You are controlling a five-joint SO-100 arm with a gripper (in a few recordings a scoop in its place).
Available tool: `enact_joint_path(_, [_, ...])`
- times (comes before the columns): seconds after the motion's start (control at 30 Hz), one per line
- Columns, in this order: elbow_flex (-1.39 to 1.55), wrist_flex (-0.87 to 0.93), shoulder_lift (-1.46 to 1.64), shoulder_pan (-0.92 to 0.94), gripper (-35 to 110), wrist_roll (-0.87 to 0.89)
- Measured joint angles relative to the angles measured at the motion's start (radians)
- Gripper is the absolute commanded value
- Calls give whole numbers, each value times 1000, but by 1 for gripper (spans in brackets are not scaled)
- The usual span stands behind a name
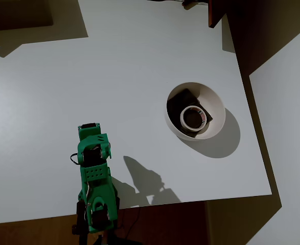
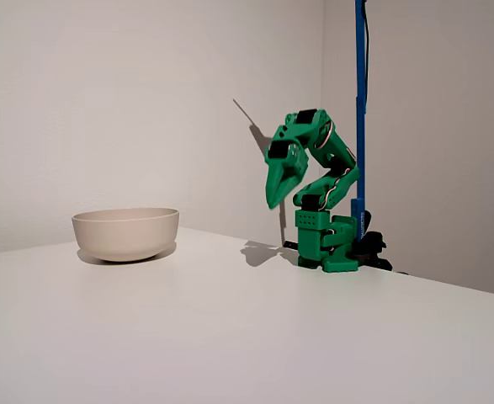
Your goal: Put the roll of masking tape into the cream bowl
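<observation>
The roll of masking tape (image 1: 192, 108) lies flat inside the cream bowl (image 1: 218, 102), resting on a dark brown squarish lump (image 1: 182, 98). The bowl stands right of the table's centre in the overhead view. From the side, in the fixed view, just the cream bowl's (image 2: 125, 220) outer wall and rim show at the left, and its contents are hidden. My green arm (image 1: 94, 173) is folded back over its base near the table's front edge, far from the bowl. My gripper (image 2: 273, 200) points down above the table, shut, with nothing in it.
The white table (image 1: 114, 76) has open room between the arm and the bowl. A blue pole (image 2: 360, 109) rises behind the arm's base. The table's right edge runs close behind the bowl in the overhead view.
</observation>
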Motion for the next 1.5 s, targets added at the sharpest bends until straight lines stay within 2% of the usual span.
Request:
enact_joint_path(0.2, [238, -41, 167, 5, -8, -12])
enact_joint_path(0.37, [390, 12, 388, 5, -8, -31])
enact_joint_path(0.5, [463, 28, 451, 26, -8, -34])
enact_joint_path(0.9, [494, 97, 468, 57, -8, -23])
enact_joint_path(1.1, [494, 97, 468, 66, 1, -21])
enact_joint_path(1.5, [494, 97, 468, 64, -6, -21])
